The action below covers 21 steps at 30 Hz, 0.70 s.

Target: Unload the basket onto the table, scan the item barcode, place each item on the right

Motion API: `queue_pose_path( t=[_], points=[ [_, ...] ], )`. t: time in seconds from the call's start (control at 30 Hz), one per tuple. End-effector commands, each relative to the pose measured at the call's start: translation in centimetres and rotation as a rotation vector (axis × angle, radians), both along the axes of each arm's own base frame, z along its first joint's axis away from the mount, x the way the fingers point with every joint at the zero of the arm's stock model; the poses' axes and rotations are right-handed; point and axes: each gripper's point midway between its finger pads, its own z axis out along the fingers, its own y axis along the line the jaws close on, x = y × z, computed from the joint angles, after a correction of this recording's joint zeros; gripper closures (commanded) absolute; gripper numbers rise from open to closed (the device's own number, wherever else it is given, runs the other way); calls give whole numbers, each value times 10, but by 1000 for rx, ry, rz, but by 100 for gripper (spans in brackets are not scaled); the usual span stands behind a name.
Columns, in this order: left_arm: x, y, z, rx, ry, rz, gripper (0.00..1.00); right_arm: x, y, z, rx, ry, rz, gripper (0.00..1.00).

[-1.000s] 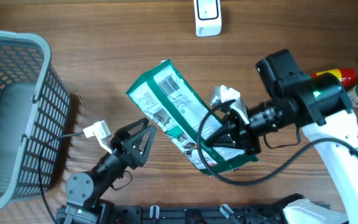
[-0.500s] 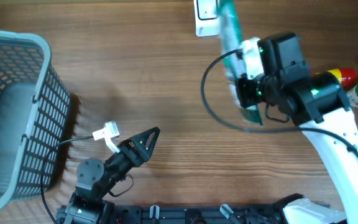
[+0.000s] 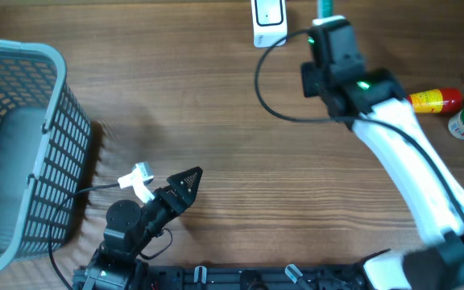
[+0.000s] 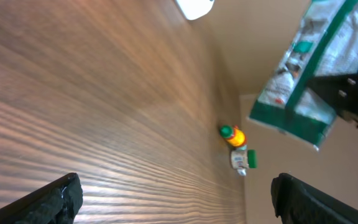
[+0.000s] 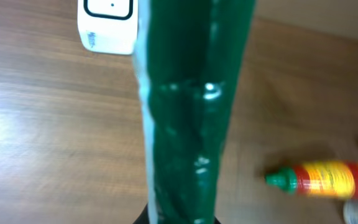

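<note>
Bag is clamped by R gripper; L gripper is spread apart, empty. Barcode side should be turned twd scanner and held steady.

Right half of the overhead frame: my right arm, white rounded links ending in a black boxy wrist housing that carries a green light; a black cable loops off its left side.

Lower left: my left arm, black joints, a triangular ribbed finger, and a white connector on a thin dark cable.

Left wrist view: my dark fingertips fill both lower corners.
</note>
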Motion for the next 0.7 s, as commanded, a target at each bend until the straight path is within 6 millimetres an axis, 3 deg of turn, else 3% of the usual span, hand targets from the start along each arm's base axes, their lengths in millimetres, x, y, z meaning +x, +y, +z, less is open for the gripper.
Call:
queue_pose_path(
  t=[0.0,0.23,0.47,0.67],
  points=[
    [1,5,-5,26,9,30,0,41,-24,-39,-314,4,-22,95],
    [3,8,-6,32,8,45,0,119,-1,-81,-565,-125,130,95],
    [4,9,-6,36,6,55,0,145,10,-135,-745,-113,246,95],
    [4,10,-6,38,6,62,0,156,12,-126,-816,-168,255,95]
  ],
)
